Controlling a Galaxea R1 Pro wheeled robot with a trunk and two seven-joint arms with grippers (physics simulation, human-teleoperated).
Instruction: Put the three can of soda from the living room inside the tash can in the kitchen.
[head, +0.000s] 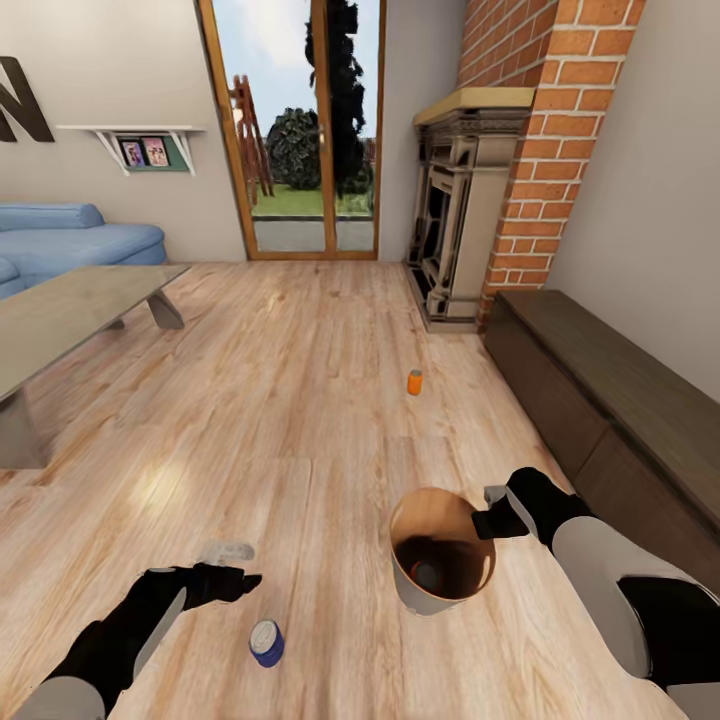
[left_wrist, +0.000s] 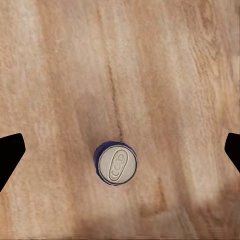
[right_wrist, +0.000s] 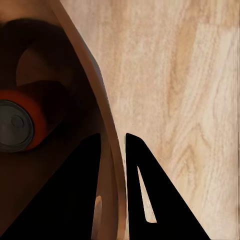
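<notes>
Gripping the trash can by its rim, the right claw pinches the wall; an orange can lies inside. Spread wide, the left claw hangs above the upright blue can. Another orange can stands on open floor, near the dark cabinet.

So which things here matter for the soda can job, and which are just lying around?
For the job:
- blue can, upright on the floor
- orange can, standing farther off
- orange can in the bin
- trash can, its rim pinched by the right gripper
- left gripper, open

Just there:
- sofa
- coffee table
- fireplace
- low cabinet
</notes>
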